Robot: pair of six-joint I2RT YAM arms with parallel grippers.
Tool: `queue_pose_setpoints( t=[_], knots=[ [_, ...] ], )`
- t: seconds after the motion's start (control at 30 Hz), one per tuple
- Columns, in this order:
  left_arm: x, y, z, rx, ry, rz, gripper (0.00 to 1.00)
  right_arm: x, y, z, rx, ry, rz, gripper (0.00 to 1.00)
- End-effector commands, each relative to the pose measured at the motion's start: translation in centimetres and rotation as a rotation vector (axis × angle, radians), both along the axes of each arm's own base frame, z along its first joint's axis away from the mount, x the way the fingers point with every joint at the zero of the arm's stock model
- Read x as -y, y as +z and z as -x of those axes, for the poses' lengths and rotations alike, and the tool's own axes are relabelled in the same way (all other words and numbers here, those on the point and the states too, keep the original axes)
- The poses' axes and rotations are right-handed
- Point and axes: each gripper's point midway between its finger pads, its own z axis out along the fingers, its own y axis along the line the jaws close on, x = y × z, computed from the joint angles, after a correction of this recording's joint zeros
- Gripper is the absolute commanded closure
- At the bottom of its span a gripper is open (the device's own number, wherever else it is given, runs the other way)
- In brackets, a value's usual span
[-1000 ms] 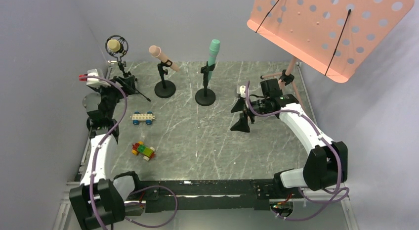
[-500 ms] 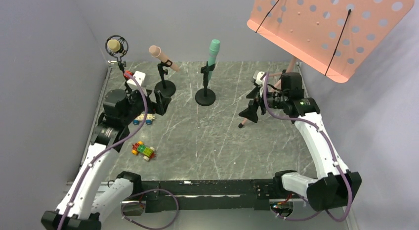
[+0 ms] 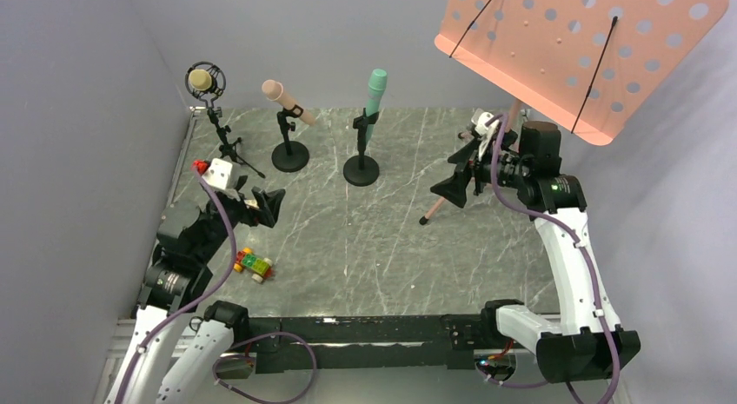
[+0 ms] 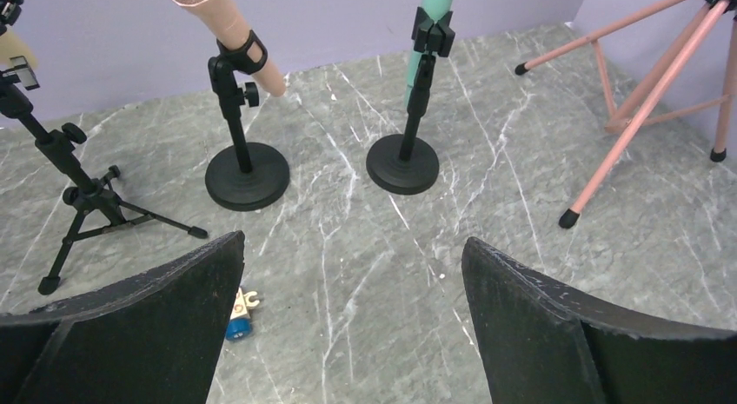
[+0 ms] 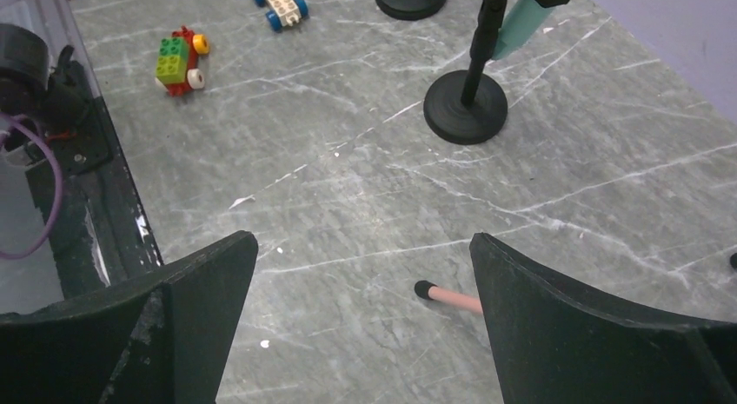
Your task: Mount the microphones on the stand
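Observation:
The teal-green microphone (image 3: 375, 96) stands clipped upright in a round-base stand (image 3: 361, 170); it also shows in the left wrist view (image 4: 432, 22). The salmon-pink microphone (image 3: 288, 102) sits tilted in its round-base stand (image 3: 290, 156). The pale yellow microphone (image 3: 201, 79) sits in the ring mount of a tripod stand (image 3: 228, 148) at the back left. My left gripper (image 3: 268, 206) is open and empty, above the table's left side. My right gripper (image 3: 458, 186) is open and empty, raised at the right.
A salmon-pink music stand (image 3: 574, 48) stands at the back right, its tripod foot (image 3: 424, 220) reaching the table's middle. A blue-and-cream block car (image 4: 241, 309) lies partly under my left gripper. A red-green block car (image 3: 253, 265) lies near the front left.
My left gripper drew back from the tripod stand toward the front. My right gripper rose and moved back right toward the music stand. All microphones stayed in their stands.

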Motion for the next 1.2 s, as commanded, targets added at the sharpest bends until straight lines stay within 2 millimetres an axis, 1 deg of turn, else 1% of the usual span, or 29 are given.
queue_pose_setpoints(
  t=[0.0,0.1,0.13,0.2,0.37,0.57,0.83,1.17],
  knots=[
    [0.1,0.5,0.7,0.011,-0.005,0.028,0.01,-0.1,2.2,0.7,0.005,0.01,-0.105,0.0],
    [0.1,0.3,1.0,0.006,-0.008,0.035,0.01,0.4,1.8,-0.3,-0.066,-0.083,-0.17,0.0],
    [0.1,0.3,1.0,0.004,-0.008,0.04,0.01,1.2,1.7,-0.9,-0.095,-0.141,-0.195,0.0],
    [-0.1,0.1,0.9,-0.002,0.01,0.051,0.01,2.0,1.3,-1.7,-0.115,-0.206,-0.218,0.0],
    [-1.8,-1.1,-0.2,-0.047,0.136,0.08,0.01,3.3,0.8,-3.0,-0.168,-0.32,-0.272,0.0],
    [-1.8,-1.4,-0.3,-0.05,0.136,0.078,0.01,3.2,0.4,-3.0,-0.182,-0.304,-0.281,0.0],
    [-1.9,-3.2,-0.6,-0.079,0.139,0.049,0.01,3.3,0.1,-3.1,-0.199,-0.304,-0.292,0.0],
    [-1.8,-3.3,-0.6,-0.079,0.139,0.05,0.01,3.2,-0.3,-3.0,-0.206,-0.291,-0.292,0.0]
  ],
)
